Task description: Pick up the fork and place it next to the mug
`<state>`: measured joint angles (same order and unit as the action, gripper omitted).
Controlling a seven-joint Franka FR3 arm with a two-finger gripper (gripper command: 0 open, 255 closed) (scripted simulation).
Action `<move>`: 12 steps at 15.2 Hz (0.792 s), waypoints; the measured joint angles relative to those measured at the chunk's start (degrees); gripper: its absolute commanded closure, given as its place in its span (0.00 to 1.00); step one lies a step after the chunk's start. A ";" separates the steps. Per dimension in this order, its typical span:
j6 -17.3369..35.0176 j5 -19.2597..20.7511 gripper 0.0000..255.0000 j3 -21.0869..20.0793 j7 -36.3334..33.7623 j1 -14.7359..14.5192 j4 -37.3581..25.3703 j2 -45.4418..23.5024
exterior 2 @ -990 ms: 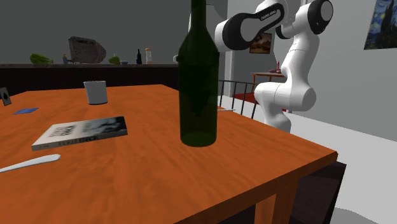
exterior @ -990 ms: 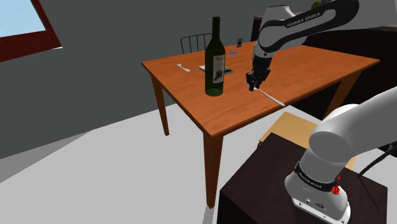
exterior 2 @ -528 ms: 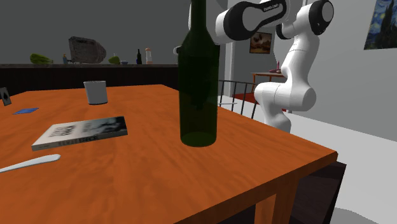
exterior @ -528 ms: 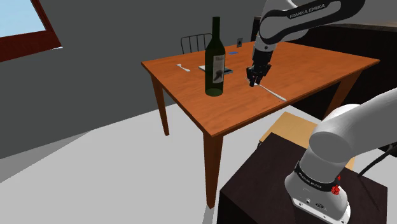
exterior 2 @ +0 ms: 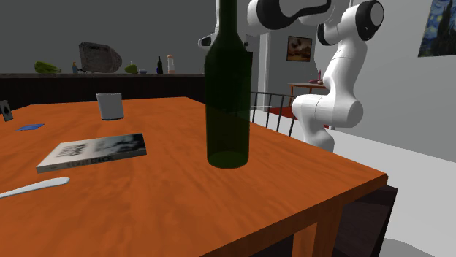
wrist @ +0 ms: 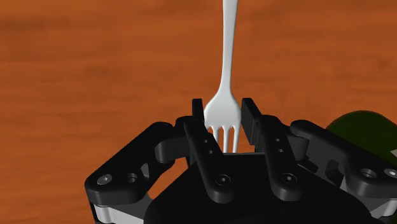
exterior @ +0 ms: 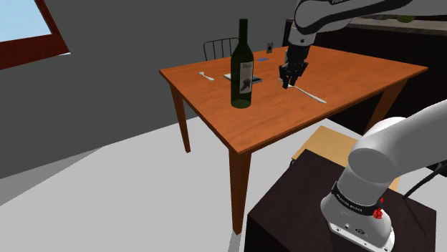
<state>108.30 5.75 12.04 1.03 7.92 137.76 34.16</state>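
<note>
hand point(wrist: 224, 109) closed on fork point(wrist: 228, 63) at tine end, handle pointing straight away. mug point(exterior 2: 111, 106) on table point(exterior 2: 307, 171) beyond book point(exterior 2: 91, 152).

The table point(exterior: 351, 71) is rendered as smooth grained wood, the bottle point(exterior 2: 228, 109) as glossy dark-green glass; the fork point(wrist: 228, 63) is drawn plain, smooth white.

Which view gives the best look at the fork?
The wrist view: the white fork has its tine end clasped in the end effector. The shoulder view gives a thin sliver slanting from the end effector; in the second exterior view the bottle largely blocks it.
</note>
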 measured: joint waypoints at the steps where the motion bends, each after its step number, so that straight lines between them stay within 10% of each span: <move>1: -0.85 -0.06 1.00 -0.17 -0.11 -0.03 -0.56 0.29; 12: -9.04 -0.61 1.00 -0.75 0.01 -0.34 -9.24 -0.20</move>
<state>99.27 5.14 11.30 1.04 7.58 128.52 33.96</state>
